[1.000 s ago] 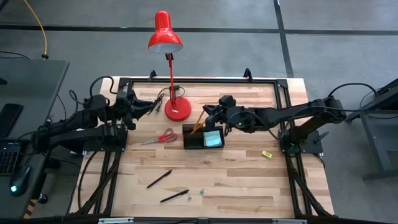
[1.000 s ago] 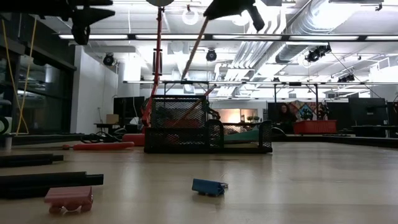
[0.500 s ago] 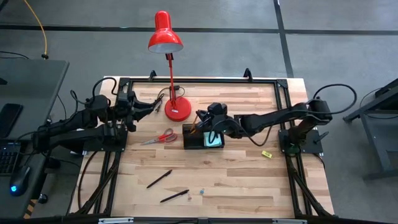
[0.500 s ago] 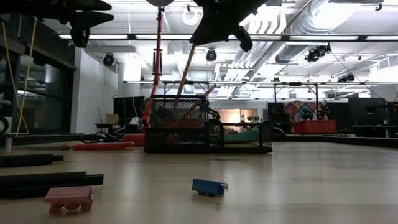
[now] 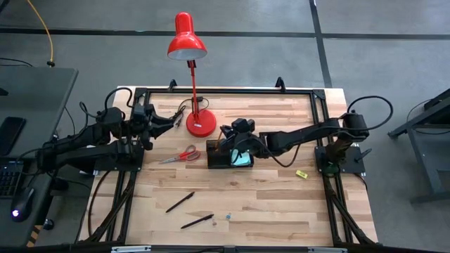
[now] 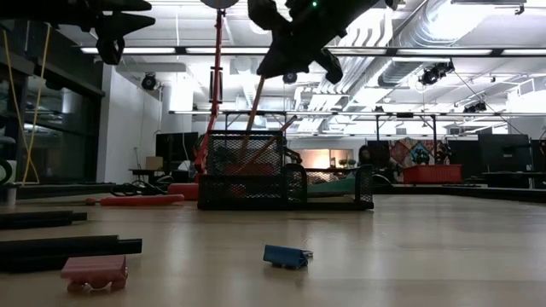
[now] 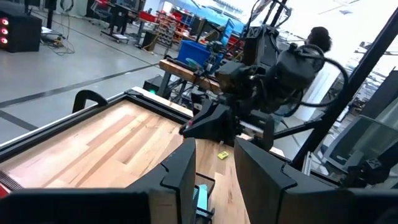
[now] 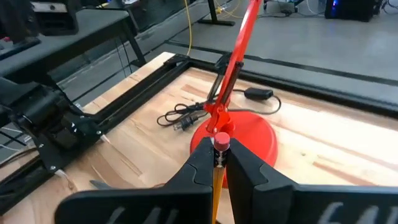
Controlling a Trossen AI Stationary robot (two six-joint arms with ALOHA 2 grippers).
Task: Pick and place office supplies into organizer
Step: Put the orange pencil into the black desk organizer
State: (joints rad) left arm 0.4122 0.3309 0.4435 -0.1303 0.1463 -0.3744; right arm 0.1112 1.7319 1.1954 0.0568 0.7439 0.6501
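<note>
With our right gripper [image 8: 216,163] pinching a pencil [image 6: 249,119] above the organizer [image 6: 286,186]'s taller compartment and the left gripper [image 7: 214,180] parted and idle, we risk the tilted pencil catching the rim and tipping out.

One scissors [image 5: 181,155], two black pens [image 5: 180,202] [image 5: 197,221], one yellow block [image 5: 301,173], one organizer [image 5: 211,161], one lamp [image 5: 187,37], one pencil [image 8: 218,163] between right jaws.
</note>
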